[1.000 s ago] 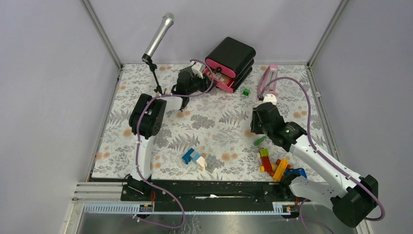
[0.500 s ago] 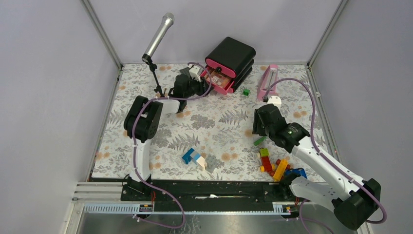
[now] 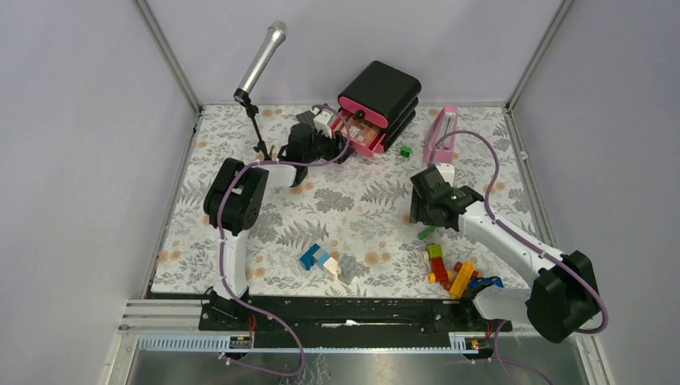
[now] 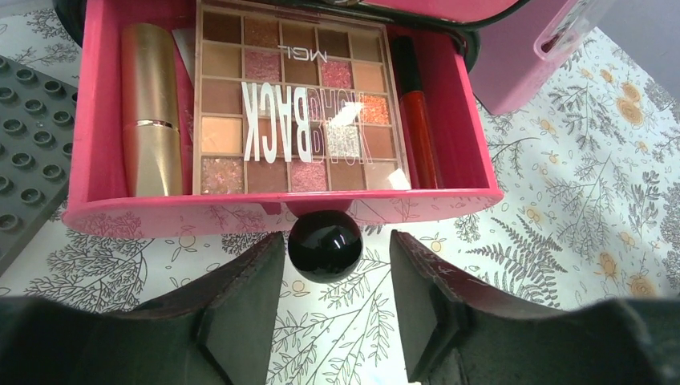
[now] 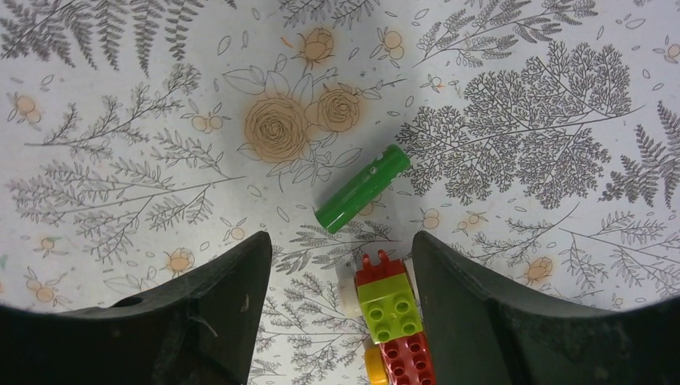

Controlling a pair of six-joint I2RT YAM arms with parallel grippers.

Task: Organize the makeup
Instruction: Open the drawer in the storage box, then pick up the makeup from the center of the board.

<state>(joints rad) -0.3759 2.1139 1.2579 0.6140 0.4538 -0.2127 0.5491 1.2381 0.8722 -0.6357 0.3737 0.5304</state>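
The pink drawer (image 4: 273, 212) of the black organizer (image 3: 378, 95) stands pulled out. Inside lie a rose-gold lipstick (image 4: 151, 120), a brown eyeshadow palette (image 4: 297, 104) and a thin red lip-gloss tube (image 4: 417, 112). My left gripper (image 4: 337, 241) (image 3: 325, 138) is open, its jaws on either side of the drawer's black knob (image 4: 325, 245) with a gap on each side. My right gripper (image 5: 341, 241) (image 3: 422, 215) hangs open over the floral table, holding nothing. No other makeup shows.
Under the right gripper lie a green cylinder (image 5: 362, 188) and a lime-and-red brick stack (image 5: 393, 321). More bricks (image 3: 453, 271) and a blue-white one (image 3: 319, 259) sit near the front. A pink metronome (image 3: 441, 132), microphone stand (image 3: 258, 64), green brick (image 3: 406, 151) and grey baseplate (image 4: 24, 136) are at the back.
Both grippers have opened wider. The left one has let go of the drawer knob. The right arm has come down over the green cylinder.
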